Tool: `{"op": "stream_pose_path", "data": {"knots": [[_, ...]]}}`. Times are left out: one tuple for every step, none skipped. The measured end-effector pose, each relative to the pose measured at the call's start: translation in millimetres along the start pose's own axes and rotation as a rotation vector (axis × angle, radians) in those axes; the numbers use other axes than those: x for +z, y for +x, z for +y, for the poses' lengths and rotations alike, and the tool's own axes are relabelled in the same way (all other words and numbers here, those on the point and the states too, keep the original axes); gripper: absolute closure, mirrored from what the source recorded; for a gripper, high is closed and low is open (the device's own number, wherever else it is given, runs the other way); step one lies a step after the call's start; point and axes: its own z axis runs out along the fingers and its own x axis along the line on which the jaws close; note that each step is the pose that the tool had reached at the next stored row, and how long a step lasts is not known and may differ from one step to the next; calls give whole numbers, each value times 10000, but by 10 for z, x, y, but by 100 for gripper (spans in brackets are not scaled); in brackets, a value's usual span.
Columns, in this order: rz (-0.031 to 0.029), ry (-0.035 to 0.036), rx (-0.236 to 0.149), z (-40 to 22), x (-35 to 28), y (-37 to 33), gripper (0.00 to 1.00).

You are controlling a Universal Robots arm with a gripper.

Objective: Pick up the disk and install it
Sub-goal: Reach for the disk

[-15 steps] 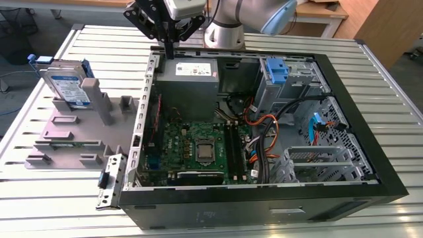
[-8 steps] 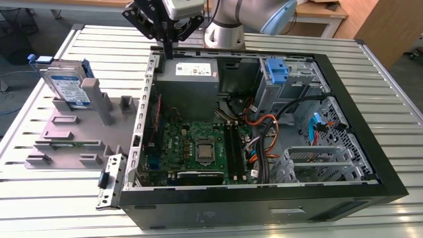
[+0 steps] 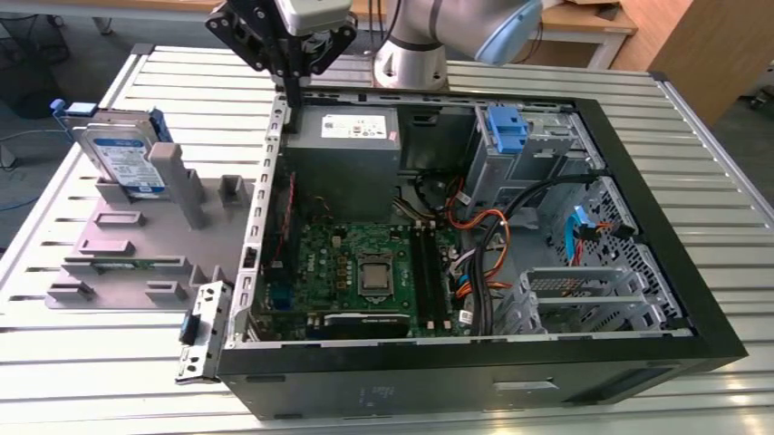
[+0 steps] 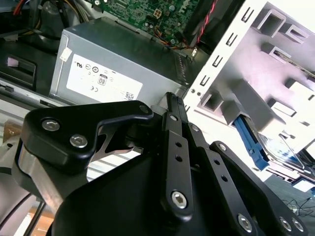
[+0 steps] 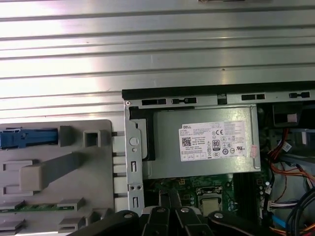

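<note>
Hovering above open black computer case's (image 3: pixel 400 394) rear corner, jaws pressed together, empty | flat silver blue-railed disk (image 3: pixel 121 154) stood on edge in grey plastic fixture (image 3: pixel 133 245), exterior view's left, well apart, long axis seemingly upright.

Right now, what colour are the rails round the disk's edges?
Blue. The disk and its rails show best in the exterior view.

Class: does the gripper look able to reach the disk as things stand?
Probably yes: the disk stands upright in the grey holder beside the computer case, its top uncovered, with nothing between it and the gripper.
</note>
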Motion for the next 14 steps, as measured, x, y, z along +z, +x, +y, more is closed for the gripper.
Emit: {"op": "stream_pose_path", "data": {"knots": [[0, -1, 0, -1, 0, 17, 89], [-1, -1, 0, -2, -1, 33, 89], [-1, -1, 0, -4, -1, 48, 89], [-2, -1, 0, -5, -2, 63, 89], [-2, -1, 0, -6, -2, 77, 89], [-2, -1, -1, -7, -3, 89, 89], [-2, -1, 0, -8, -3, 101, 89], [-2, -1, 0, -8, -3, 112, 89], [-2, -1, 0, -9, -3, 121, 89], [-2, -1, -1, -10, -3, 129, 89], [-2, -1, 0, -9, -4, 131, 89], [-2, 0, -1, -9, -4, 131, 89], [-2, -1, -1, -10, -4, 134, 89], [-2, -1, 0, -10, -4, 135, 89]]}}
